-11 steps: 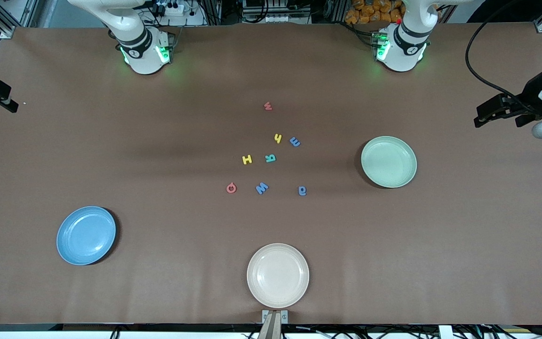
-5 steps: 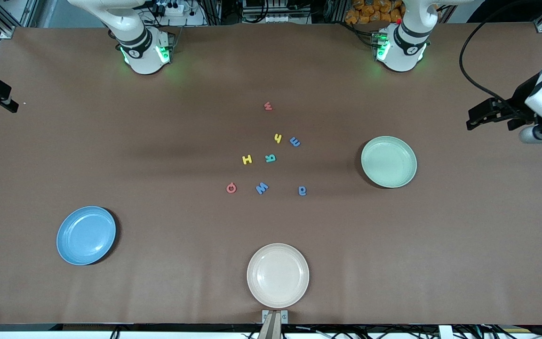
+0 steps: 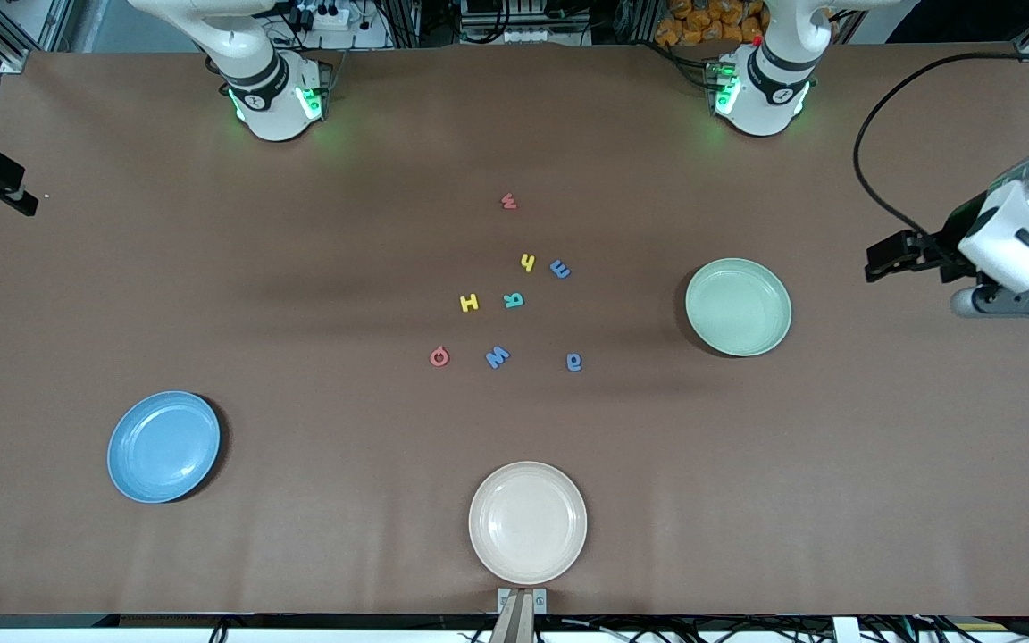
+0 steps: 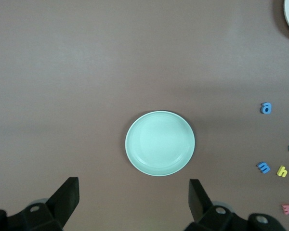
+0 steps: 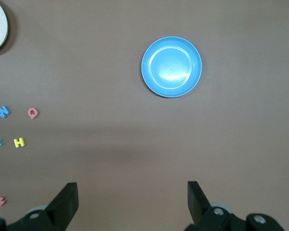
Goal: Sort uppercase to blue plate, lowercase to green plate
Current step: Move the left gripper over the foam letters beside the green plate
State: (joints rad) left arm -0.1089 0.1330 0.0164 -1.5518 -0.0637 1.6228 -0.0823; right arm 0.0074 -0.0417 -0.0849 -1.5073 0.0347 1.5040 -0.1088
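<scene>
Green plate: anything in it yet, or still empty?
Empty. The green plate shows only bare mint surface; all letters lie on the table.

Cream-white plate upright on counter, at edge nearest front camera, midway between arms' ends; dish holds nothing. Counter covered in brown sheet. Small metal bracket at counter edge just beside plate.

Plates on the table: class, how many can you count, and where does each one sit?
3. The blue plate sits toward the right arm's end, the green plate toward the left arm's end, and the cream-white plate nearest the front camera. None looks hidden.
</scene>
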